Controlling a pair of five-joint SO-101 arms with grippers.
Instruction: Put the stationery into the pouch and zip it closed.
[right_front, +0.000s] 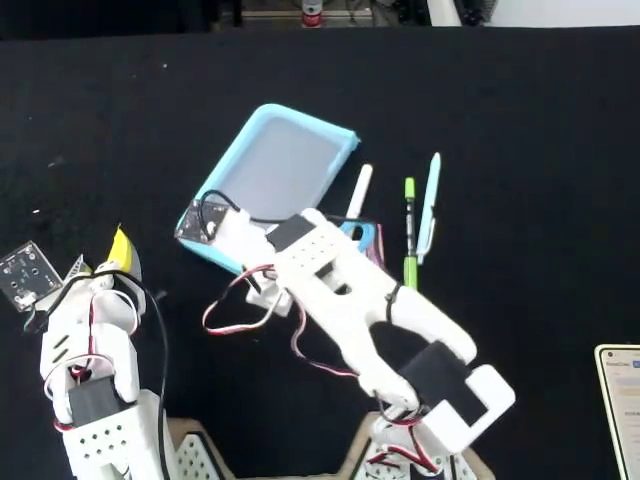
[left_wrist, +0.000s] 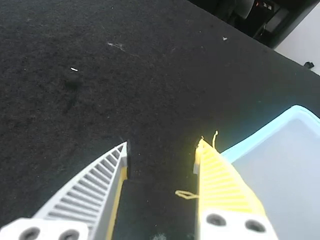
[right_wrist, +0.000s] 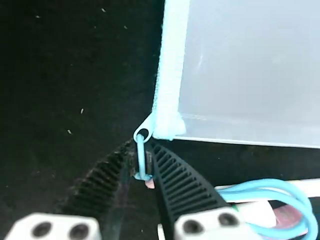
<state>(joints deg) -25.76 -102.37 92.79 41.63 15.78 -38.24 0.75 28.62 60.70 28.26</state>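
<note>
The right gripper (right_wrist: 140, 152) has its black fingers clamped on the zipper pull (right_wrist: 142, 142) at a corner of the light-blue pouch (right_front: 275, 165), which lies flat on the black desk (right_front: 520, 120) at the upper centre of the high view. The white pen (right_front: 358, 190), green pen (right_front: 409, 230) and pale blue pen (right_front: 430, 205) lie just right of the pouch, outside it, so the step in hand looks like drawing the zip open. To do it well, the pull should travel straight along the zipped edge and stay low. The pouch will likely slide unless the other arm pins it. The right arm stretches in a long diagonal from the lower right of the frame up to the pouch's lower-left corner, wrist tipped down over it. The left gripper (left_wrist: 160, 152) sits at the lower left, raised over bare desk beside the pouch, fingers apart and holding nothing.
</note>
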